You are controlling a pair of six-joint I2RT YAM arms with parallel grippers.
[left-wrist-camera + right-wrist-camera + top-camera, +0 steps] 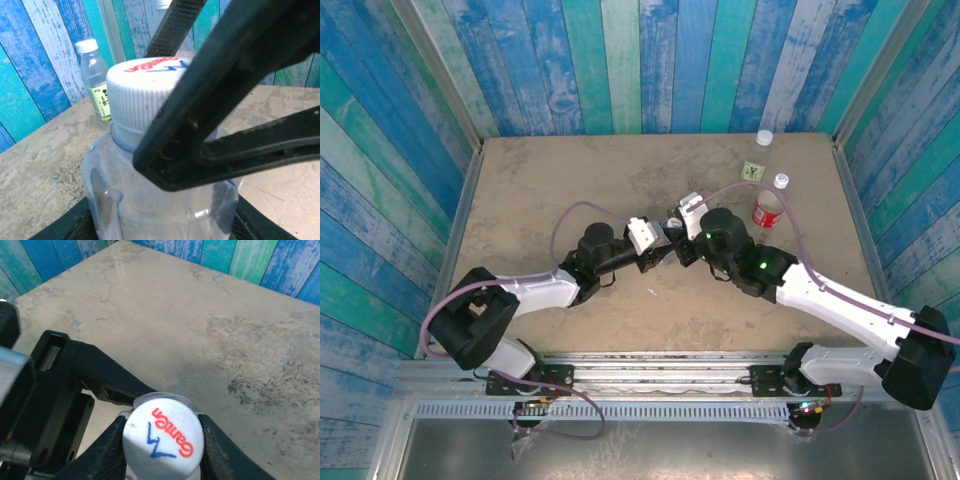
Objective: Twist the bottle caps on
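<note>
The plain bluish bottle (150,200) stands upright between the two arms, and my left gripper (160,227) is shut on its body. On its neck sits a white ribbed cap (163,440) printed in red and blue. My right gripper (164,452) is shut on that cap, one finger (107,450) on each side. In the top view the left gripper (655,252) and right gripper (681,244) meet at mid-table. The red-labelled bottle (767,210) and the green-yellow-labelled bottle (757,162) stand capped at the back right.
The green-yellow bottle (97,85) with its white cap (86,46) stands behind the held bottle, near the blue plank wall (40,75). Bare table (550,190) lies to the left and back. A purple cable (570,215) loops over the left arm.
</note>
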